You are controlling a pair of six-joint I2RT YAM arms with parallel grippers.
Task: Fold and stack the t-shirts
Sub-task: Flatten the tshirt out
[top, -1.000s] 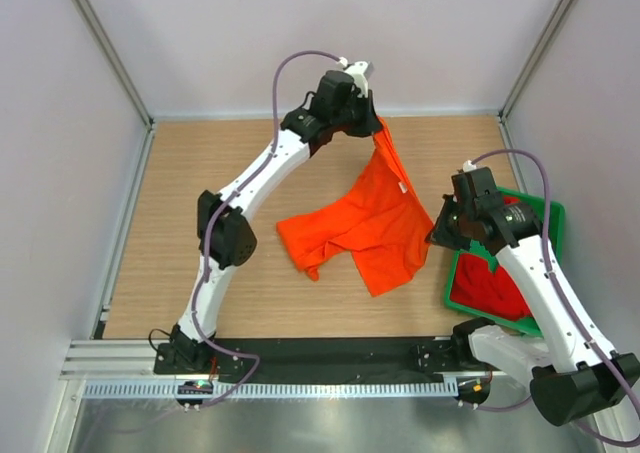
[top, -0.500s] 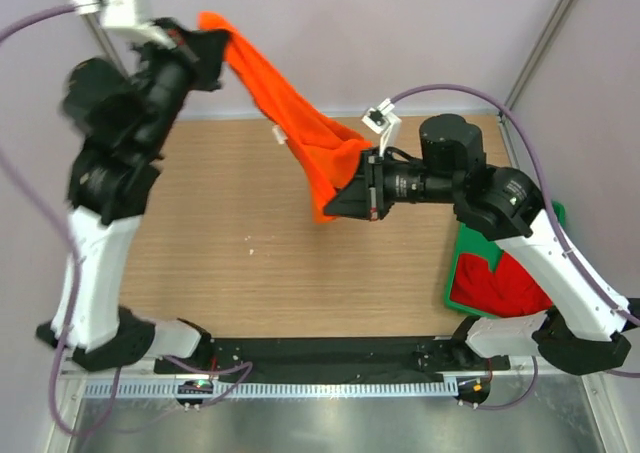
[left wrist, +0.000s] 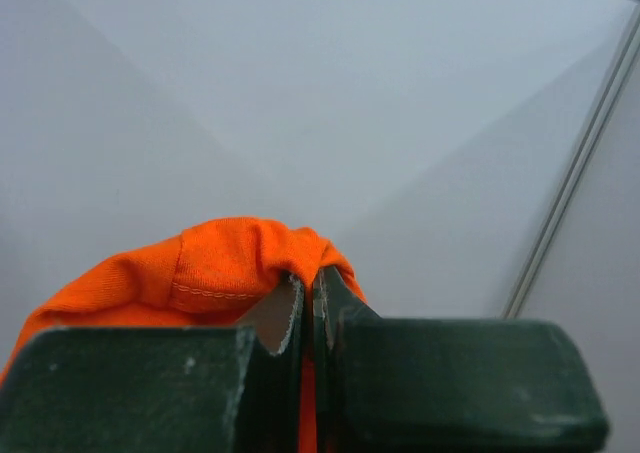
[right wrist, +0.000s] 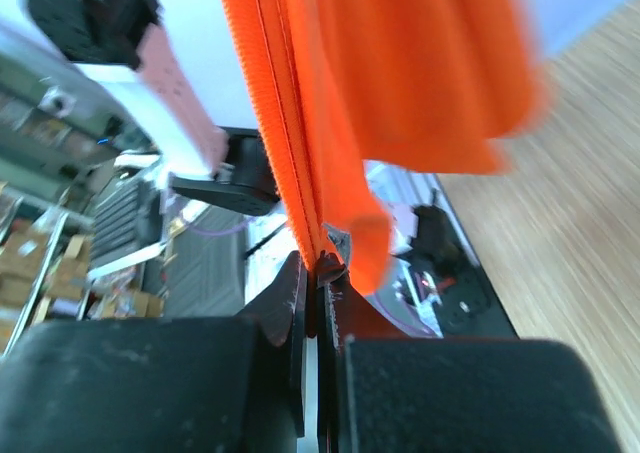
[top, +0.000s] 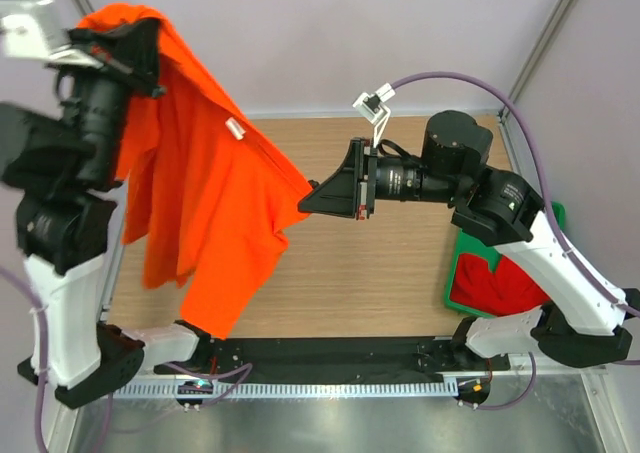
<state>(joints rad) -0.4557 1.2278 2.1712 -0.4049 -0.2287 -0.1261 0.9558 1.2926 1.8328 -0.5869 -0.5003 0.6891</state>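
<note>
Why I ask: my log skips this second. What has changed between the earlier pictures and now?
The orange t-shirt, mostly lying on the table a second ago, now hangs in the air. The left fingers, shut on it throughout, swung up and leftward; the right fingers moved from beside the green tray to mid-table and now pinch the shirt's edge. The red t-shirt stayed in the tray.

top view bright, even diffuse overhead light, shadows soft, faint sheen on metal strip (top: 320, 423) at near edge. left arm (top: 70, 163) close to lens, smeared w/ motion blur. right wrist view: orange t-shirt (right wrist: 400, 63) blurred upper rt, bg out of focus; left wrist view evenly lit, no hard shadows.
</note>
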